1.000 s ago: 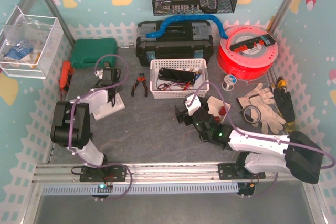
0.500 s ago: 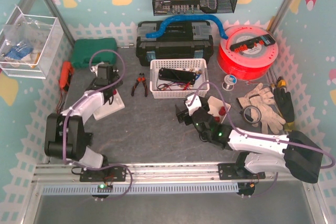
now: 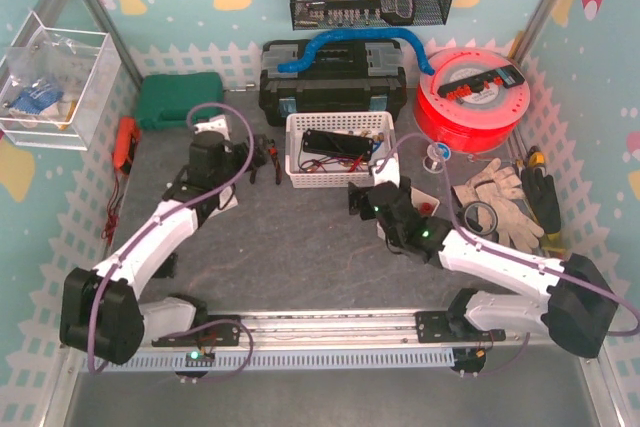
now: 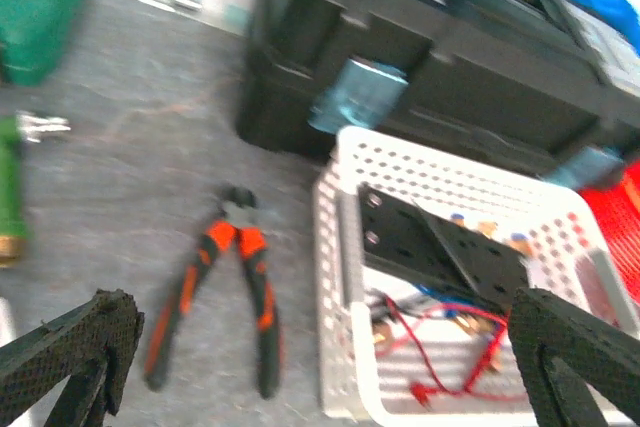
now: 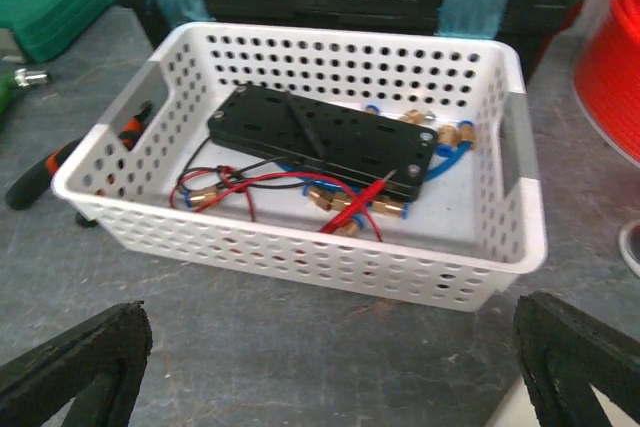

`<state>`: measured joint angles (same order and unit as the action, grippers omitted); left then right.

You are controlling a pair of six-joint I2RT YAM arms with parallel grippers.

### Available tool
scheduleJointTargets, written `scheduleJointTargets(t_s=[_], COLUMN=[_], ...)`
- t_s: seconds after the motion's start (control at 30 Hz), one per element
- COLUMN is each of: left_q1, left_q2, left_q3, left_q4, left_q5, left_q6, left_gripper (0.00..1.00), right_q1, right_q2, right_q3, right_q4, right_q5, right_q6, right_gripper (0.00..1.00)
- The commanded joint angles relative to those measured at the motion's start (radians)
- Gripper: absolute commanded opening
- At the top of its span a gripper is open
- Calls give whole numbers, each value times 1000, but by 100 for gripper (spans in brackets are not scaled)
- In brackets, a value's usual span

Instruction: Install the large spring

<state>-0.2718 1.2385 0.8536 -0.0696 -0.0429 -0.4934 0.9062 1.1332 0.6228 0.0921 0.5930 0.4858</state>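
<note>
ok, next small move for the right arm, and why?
Probably ease the right gripper forward over the white basket: its jaws are open and empty, the basket sits just ahead, and the black plate lies inside among wires.

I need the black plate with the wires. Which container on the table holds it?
The white perforated basket, open-topped, just in front of the black toolbox. The toolbox and the green case beside it are both closed.
</note>
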Motion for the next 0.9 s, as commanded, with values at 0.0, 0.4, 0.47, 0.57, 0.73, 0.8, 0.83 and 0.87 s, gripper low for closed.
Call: scheduleJointTargets(t_s=[0.0,0.4,0.47,0.57,0.73,0.8,0.83,0.87], left_q1=[-74,-247,-257,-268,-286,-296,-299,-301], left_q2=[-54,-113,-119,-119,-144,-164,-173,-180], left_q3=[-106,-312,-343,-370,-372,-380,-384,-389], left_q4=[157,378,416,442,424,424,425,425], left_q5=[129,72,65,48,6,-23,-32,-36], left_q6=[3,68,83,116,142,151,151,151], left_gripper=[99,99,99,99,99,99,99,99], right_q1=[-88,-333,-369,-384,-385,-387,-391,-395], right_q2=[-25,-38,-39,1,101,124,136,142], right_q3=[74,67,71,89,124,128,131,131], right_q4=[-261,-481,-508,-524,-556,-554,-552,-552], right_q5=[-108,-210,-210,-274,-240,-202,-187,-178], right_q6=[132,120,121,116,159,161,160,160], right_gripper=[97,61,60,58,56,55,54,52])
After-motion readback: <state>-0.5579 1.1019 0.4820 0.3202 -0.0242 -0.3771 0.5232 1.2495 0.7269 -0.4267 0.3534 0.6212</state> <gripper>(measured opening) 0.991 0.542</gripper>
